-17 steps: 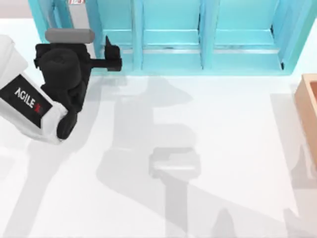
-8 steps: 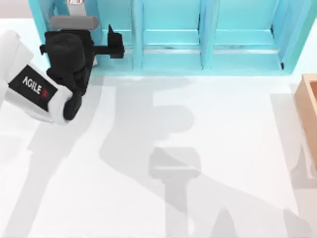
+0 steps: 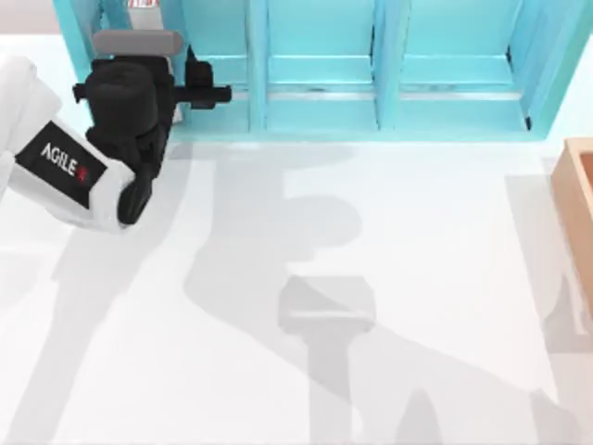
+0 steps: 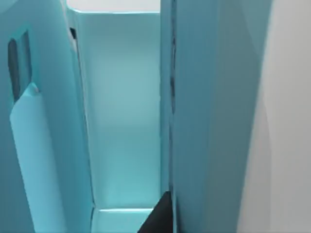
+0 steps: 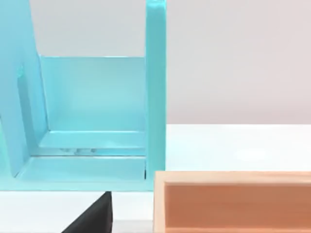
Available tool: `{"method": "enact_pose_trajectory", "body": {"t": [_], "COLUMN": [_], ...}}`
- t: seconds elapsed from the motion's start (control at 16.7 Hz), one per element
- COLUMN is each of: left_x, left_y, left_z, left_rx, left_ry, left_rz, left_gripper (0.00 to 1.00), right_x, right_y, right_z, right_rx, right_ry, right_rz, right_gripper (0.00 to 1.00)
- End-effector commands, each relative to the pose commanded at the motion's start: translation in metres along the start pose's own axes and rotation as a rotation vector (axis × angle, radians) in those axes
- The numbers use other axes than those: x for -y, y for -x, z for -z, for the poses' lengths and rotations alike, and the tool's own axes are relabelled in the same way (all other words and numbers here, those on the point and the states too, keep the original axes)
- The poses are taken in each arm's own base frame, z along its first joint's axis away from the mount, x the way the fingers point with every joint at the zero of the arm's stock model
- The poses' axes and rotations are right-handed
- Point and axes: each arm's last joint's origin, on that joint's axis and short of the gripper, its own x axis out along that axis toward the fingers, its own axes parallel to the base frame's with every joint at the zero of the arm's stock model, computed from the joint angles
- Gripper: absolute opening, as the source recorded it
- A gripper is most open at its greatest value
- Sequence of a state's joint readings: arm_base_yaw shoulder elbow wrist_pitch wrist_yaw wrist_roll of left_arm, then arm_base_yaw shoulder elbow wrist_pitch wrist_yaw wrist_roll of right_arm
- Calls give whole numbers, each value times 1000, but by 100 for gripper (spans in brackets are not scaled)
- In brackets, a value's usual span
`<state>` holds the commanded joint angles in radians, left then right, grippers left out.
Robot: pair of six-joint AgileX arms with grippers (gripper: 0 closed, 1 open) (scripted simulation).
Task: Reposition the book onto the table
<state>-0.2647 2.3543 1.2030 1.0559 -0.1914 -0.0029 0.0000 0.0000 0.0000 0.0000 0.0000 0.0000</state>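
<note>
White table (image 3: 389, 278) is spreading wide and flat under the top view, crossed by grey arm shadows, with a light-blue shelf (image 3: 371, 83) running along its far edge in upright compartments.

Far left: the left arm is reaching from the table's left side, its white forearm carrying AgileX lettering. The left gripper (image 3: 190, 88) is sitting at the mouth of the leftmost compartment, black fingers pointing into the shelf. Whether its jaws are parted or clenched cannot be told; the wrist body is covering them from above.

The book (image 3: 142, 5) is standing in that leftmost compartment, just behind the left gripper. From above, only its upper end is showing: a small red-and-white mark on a pale edge. In the left wrist view a plain light-blue patch of light is showing on the compartment wall, with one dark fingertip (image 4: 158, 218) close to the divider.

Far right: a tan wooden box (image 3: 576, 213) is resting at the table's right edge. In the right wrist view the same box (image 5: 233, 201) is sitting just beside the shelf's end panel.
</note>
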Motion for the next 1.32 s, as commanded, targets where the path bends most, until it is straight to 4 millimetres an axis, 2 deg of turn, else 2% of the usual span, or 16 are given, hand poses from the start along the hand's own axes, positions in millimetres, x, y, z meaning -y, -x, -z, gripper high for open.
{"method": "enact_pose_trajectory", "body": {"t": [0.36,1.02,1.14,1.32], "left_x": [0,3,6,13], "left_y": [0,2,8,31], "left_z": [0,-4,-19,-60], "left_rx": [0,2,4,7], "left_ry": [0,0,3,8], "left_rz": [0,5,4,-1], "left_gripper": [2,0,0,0], "right_x": [0,0,0,0], "right_y": [0,0,0,0], "right_z": [0,0,0,0], "right_rx": [0,0,0,0], "right_ry": [0,0,0,0], "right_rz": [0,0,0,0], "right_gripper": [100,100,100,100]}}
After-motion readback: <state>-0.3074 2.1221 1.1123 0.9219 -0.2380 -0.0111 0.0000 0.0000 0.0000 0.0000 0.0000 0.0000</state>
